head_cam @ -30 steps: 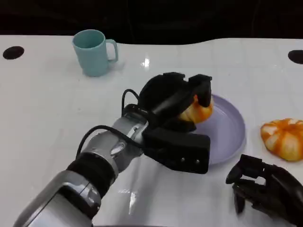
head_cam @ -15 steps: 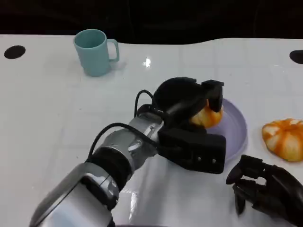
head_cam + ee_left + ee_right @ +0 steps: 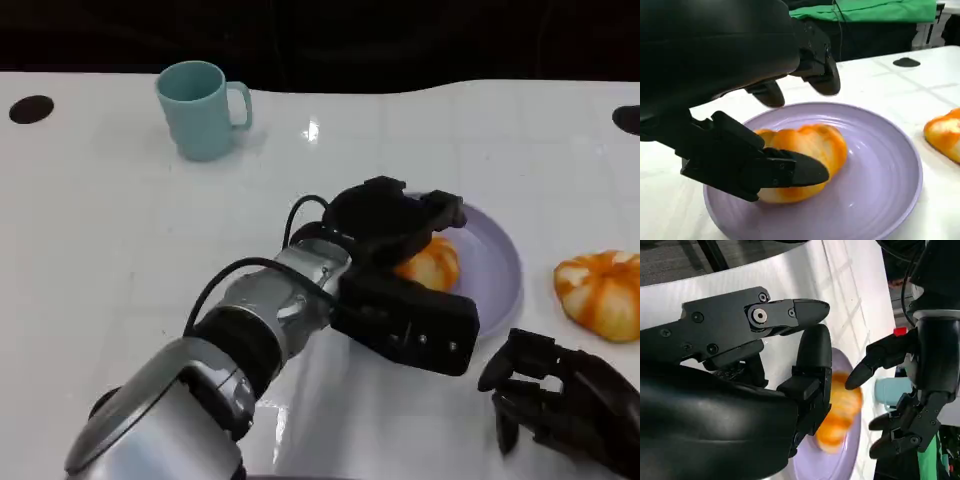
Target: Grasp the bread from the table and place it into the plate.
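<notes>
The bread [image 3: 432, 266] is being released by the left hand [image 3: 400, 225] on the lilac plate [image 3: 495, 270], its underside resting on the plate's floor with fingers [image 3: 790, 170] opening around it. The right hand [image 3: 560, 400] is being kept near the plate on the white bench [image 3: 100, 230], fingers curled on nothing. A second orange bun [image 3: 600, 292] and a teal mug [image 3: 200, 108] are lying beyond the plate.

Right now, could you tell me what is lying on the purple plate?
A piece of orange bread lies on the plate, with the left hand around it, thumb at one side and fingers above. The plate's surface beneath the bread and hand is covered.
</notes>
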